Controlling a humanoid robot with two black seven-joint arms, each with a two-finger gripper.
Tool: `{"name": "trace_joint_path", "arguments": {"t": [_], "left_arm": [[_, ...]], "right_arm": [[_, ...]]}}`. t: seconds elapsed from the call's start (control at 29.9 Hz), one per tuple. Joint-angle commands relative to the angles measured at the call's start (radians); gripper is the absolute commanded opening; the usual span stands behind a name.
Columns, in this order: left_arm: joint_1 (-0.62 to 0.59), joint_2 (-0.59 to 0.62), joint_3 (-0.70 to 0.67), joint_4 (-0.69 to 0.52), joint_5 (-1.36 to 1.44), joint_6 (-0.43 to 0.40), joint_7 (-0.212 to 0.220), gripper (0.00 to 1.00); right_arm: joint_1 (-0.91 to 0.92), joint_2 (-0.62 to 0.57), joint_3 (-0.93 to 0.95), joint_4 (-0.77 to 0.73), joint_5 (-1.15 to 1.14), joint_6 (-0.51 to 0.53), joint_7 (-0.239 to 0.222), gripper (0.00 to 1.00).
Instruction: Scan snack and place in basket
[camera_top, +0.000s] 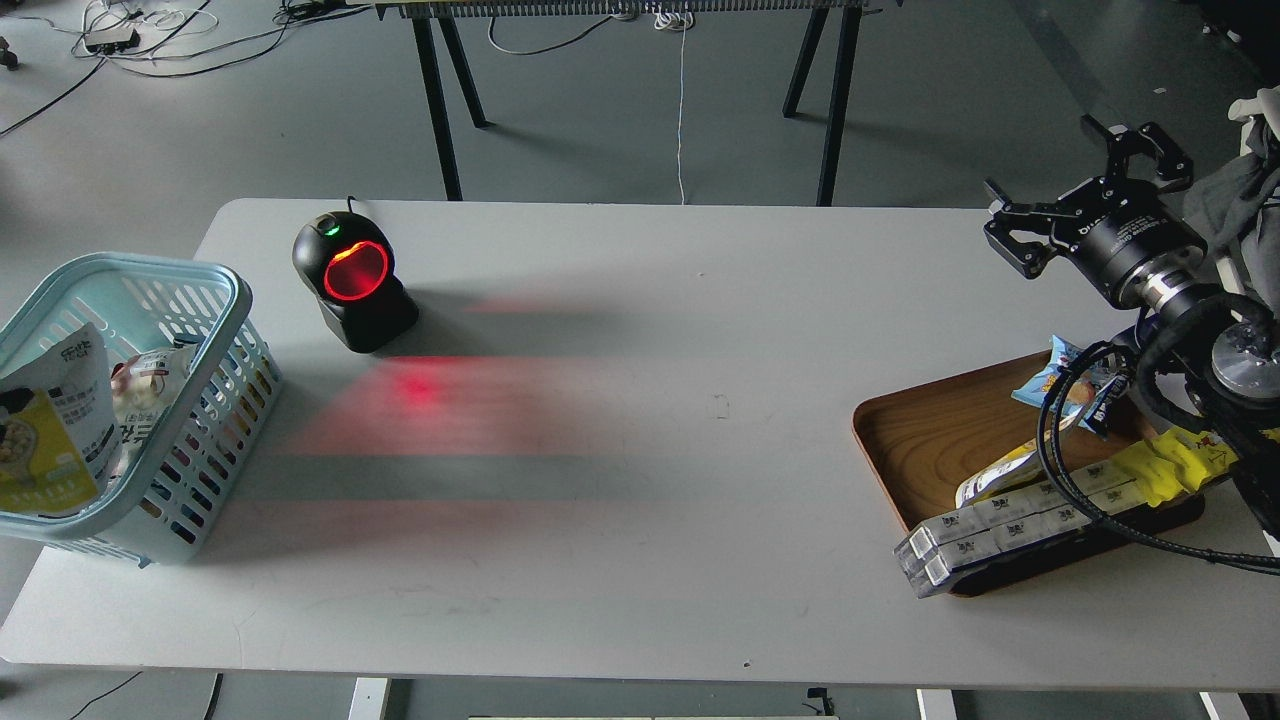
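The snack (50, 430), a pouch with a yellow front and a white top, lies inside the light blue basket (215, 300) at the table's left edge, leaning against its near-left side among other packets. My right gripper (1085, 195) is open and empty, raised over the table's far right corner. My left gripper just shows at the left edge of the view, at the snack. The black scanner (352, 280) stands near the back left of the table, its window glowing red and casting red light on the table.
A brown wooden tray (930, 430) at the right holds a small blue packet (1070, 385), a long yellow packet (1170, 465), a pale pouch and long clear boxes (990, 535). My right arm and its black cables hang over the tray.
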Motion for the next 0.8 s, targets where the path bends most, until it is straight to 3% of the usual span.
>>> {"name": "trace_joint_path", "arguments": {"t": [0.0, 0.13, 0.23, 0.27, 0.57, 0.77], "left_arm": [[0.0, 0.005, -0.002, -0.002, 0.001, 0.012, -0.002, 0.38], [-0.003, 0.014, -0.008, -0.008, 0.003, 0.017, -0.007, 0.53], [-0.015, 0.029, -0.027, -0.009, -0.001, 0.03, -0.011, 0.83], [-0.023, 0.032, -0.052, -0.009, -0.002, 0.033, -0.011, 0.88], [-0.037, 0.012, -0.337, 0.003, -0.287, 0.007, -0.007, 0.98], [-0.037, -0.121, -0.474, 0.061, -0.713, 0.007, -0.002, 0.99]], "right_arm": [[0.0, 0.001, 0.003, 0.001, 0.0, 0.002, 0.0, 0.98], [0.0, 0.001, 0.005, 0.001, 0.0, 0.002, 0.0, 0.98], [0.0, 0.001, 0.006, 0.004, 0.0, 0.002, 0.0, 0.98], [0.0, 0.0, 0.008, 0.004, 0.0, 0.002, 0.0, 0.98], [0.002, 0.001, 0.006, 0.01, 0.0, 0.003, -0.002, 0.98], [0.005, 0.001, 0.006, 0.012, -0.001, 0.005, -0.002, 0.99]]}}
